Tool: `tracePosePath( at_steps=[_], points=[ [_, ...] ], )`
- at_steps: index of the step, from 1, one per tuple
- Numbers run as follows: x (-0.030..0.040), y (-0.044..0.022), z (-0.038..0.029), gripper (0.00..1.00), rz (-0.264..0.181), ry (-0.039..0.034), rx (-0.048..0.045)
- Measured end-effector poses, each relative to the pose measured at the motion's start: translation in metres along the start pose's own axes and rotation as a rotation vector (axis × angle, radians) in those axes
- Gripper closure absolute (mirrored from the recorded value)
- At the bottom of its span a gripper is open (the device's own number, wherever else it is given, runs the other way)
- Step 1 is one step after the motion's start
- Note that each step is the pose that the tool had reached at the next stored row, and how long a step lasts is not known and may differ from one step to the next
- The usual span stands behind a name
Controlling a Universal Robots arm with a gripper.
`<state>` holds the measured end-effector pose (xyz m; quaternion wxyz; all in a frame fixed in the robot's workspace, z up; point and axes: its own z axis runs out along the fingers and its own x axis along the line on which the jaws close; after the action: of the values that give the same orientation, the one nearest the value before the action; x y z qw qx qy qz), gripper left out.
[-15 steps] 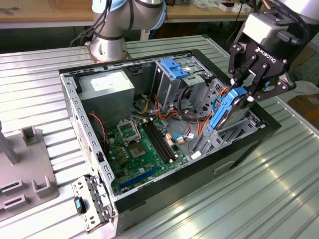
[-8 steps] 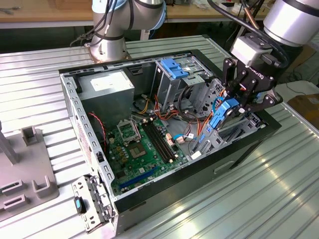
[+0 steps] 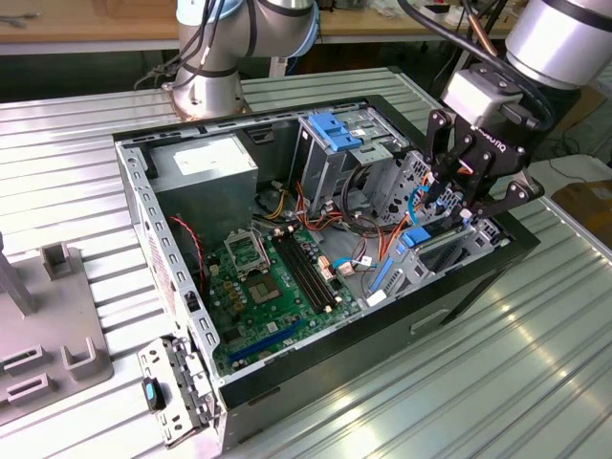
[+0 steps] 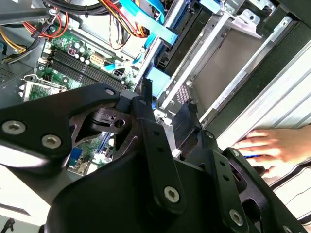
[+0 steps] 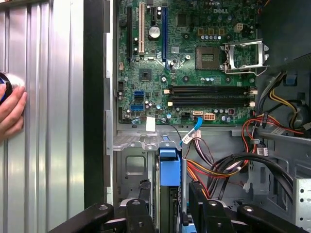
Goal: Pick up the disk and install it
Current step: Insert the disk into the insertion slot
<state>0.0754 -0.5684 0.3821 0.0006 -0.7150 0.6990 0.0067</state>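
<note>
Disk (image 5: 170, 170) stands on edge in the drive bay (image 5: 130, 167), at the computer case's (image 3: 182, 287) end toward the exterior view's right. I'd judge it stiff, weighty and shock-sensitive, best held by its flat faces. The gripper (image 3: 473, 206) points down into the case, fingers part open, not pinching it.

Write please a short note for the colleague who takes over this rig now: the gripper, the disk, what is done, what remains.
Gripper: low over the open computer case; it appears part open, not shut on the disk.
Disk: on edge, its blue-framed end inside the grey drive bay, next to the motherboard.
Done: disk picked up and brought to the bay.
Left: disk seems not fully seated.
Note: a person's hand rests on the table beside the case.
</note>
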Motion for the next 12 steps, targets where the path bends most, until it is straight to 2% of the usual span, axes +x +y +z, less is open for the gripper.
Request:
tracePosePath(
  at_steps=[2, 4, 12],
  points=[
    [0.0001, 0.0000, 0.0000, 0.56, 0.000, -0.0001, 0.0000],
    [0.0035, 0.0001, 0.0000, 0.56, 0.000, 0.0000, 0.0000],
    [0.0036, -0.0017, 0.0000, 0.56, 0.000, 0.0000, 0.0000]
  ],
)
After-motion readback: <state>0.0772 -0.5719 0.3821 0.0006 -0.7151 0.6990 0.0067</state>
